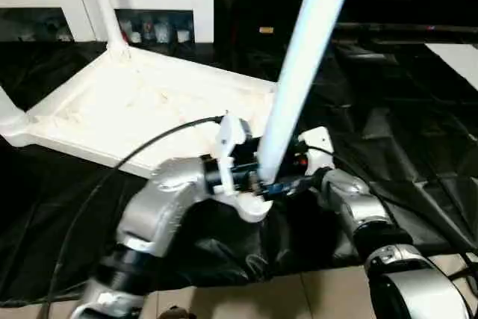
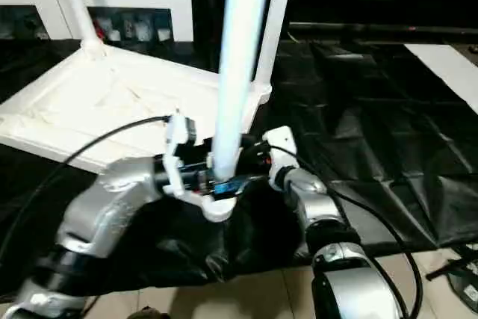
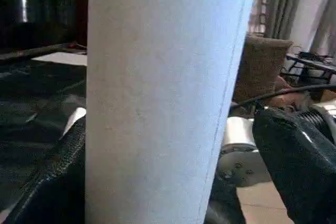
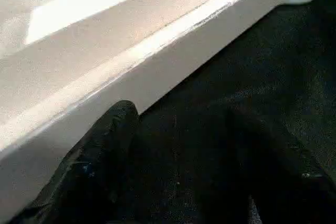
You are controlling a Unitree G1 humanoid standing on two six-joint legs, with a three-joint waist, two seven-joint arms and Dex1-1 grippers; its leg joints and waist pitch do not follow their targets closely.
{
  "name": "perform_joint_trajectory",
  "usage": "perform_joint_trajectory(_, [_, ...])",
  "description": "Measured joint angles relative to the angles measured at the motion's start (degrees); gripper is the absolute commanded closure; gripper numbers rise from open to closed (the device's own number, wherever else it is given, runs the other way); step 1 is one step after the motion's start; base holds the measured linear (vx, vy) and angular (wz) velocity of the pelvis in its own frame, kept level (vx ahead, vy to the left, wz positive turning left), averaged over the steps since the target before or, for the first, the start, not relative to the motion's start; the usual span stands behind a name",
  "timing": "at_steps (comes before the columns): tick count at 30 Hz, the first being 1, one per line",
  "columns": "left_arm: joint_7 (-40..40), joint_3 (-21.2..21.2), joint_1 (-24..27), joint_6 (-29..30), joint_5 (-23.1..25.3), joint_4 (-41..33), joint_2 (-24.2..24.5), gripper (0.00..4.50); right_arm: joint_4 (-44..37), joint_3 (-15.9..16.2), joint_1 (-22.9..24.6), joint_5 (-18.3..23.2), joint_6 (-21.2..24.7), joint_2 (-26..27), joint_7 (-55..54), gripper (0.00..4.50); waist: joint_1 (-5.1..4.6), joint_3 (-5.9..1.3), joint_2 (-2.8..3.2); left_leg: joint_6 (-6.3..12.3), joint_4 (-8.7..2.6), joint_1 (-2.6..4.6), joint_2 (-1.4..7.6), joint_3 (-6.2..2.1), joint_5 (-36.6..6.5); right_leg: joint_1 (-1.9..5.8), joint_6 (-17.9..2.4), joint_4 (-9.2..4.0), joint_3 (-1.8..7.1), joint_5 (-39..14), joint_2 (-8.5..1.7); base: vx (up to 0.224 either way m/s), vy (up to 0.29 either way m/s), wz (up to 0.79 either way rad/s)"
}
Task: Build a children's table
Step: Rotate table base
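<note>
Black sheeting covers the floor; the upturned top (image 1: 112,110) lies on it. One leg (image 1: 299,72) stands near upright at the near right corner socket, close before the wide left gripper (image 1: 250,184). Right gripper (image 4: 173,145) gapes empty beside the rim.

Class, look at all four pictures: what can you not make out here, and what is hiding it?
- Fourth leg's top: cut by the head views' upper edge.
- Near corner socket: partly behind both wrists.
- Left tool's grip on that leg: hidden, the leg blocks the left wrist view.
- Cabinet contents: too small.
</note>
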Motion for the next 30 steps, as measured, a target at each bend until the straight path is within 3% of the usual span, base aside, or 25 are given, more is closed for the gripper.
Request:
perform_joint_trajectory(9, [3.9, -1.9, -3.1, -6.1, 4.0, 7.1, -5.1, 0.03, 0.1, -1.2, 0.0, 1.1, -0.3, 0.2, 0.8, 1.33, -0.29, 0.12, 0.63, 0.02, 0.00, 0.02, 0.02, -0.01, 0.0, -0.02, 0.0, 0.03, -0.01, 0.0, 0.01, 0.000, 0.000, 0.00])
perform_joint_trajectory(15, [6.9, -0.9, -5.9, -10.5, 7.0, 12.6, -5.3, 0.03, 0.8, -1.6, -0.2, 0.9, -1.5, 1.5, 0.0, 1.33, -0.19, 0.13, 0.83, 0.02, 0.00, 0.01, 0.05, -0.01, 0.0, -0.04, 0.0, 0.04, -0.03, 0.0, 0.03, 0.000, 0.000, 0.00])
perform_joint_trajectory(25, [5.8, 2.3, -7.2, -14.5, 8.1, 16.3, 1.6, 0.03, -1.1, -1.5, 0.3, 1.0, -1.9, -1.5, 3.1, 1.33, 0.20, 0.03, 1.33, 0.02, 0.01, -0.03, 0.05, -0.01, 0.0, -0.08, 0.0, 0.09, -0.03, 0.0, 0.02, 0.000, 0.000, 0.00])
perform_joint_trajectory(30, [2.1, 5.7, -3.6, -12.1, 3.2, 14.4, 2.5, 0.03, -8.3, -1.0, 4.7, 1.7, -1.9, -4.9, 10.0, 1.33, 1.18, 0.01, 1.36, 0.02, 0.03, -0.10, 0.06, 0.00, 0.0, -0.14, 0.0, 0.08, -0.03, 0.0, 0.02, 0.000, 0.000, 0.00])
